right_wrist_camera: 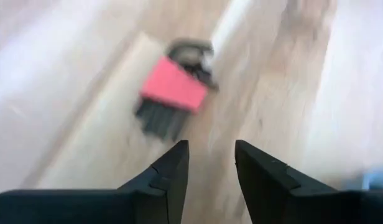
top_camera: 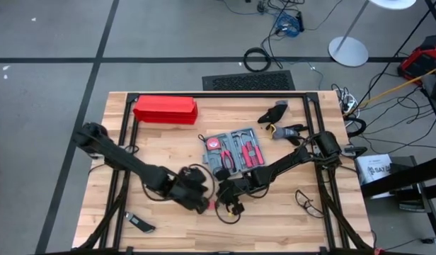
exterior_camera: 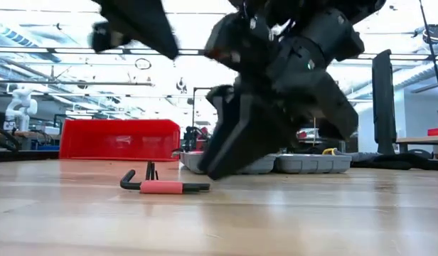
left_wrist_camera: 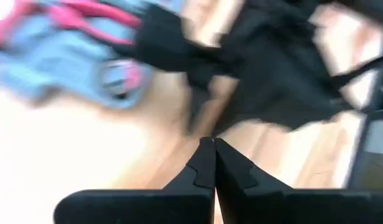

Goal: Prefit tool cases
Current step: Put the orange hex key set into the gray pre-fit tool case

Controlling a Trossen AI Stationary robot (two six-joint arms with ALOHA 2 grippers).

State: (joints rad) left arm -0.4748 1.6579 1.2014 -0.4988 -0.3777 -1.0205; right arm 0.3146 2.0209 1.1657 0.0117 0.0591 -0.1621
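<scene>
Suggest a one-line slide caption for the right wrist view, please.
Open right gripper hovering over the wooden table, approaching a red-holdered hex key set.

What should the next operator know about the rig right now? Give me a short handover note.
Left gripper: shut, empty, raised over the table's near middle, next to the right arm.
Right gripper: open, empty, hovering just short of the red-sleeved hex key set, which lies on the wood in front of the tool case.
Tool case: open flat at table centre, red-handled tools already seated in its recesses.
Red box: far left of the table, untouched.
Done: most tools appear fitted.
Left: probably pick up the hex key set and seat it in the case; a small dark tool also lies near the front left edge.
</scene>
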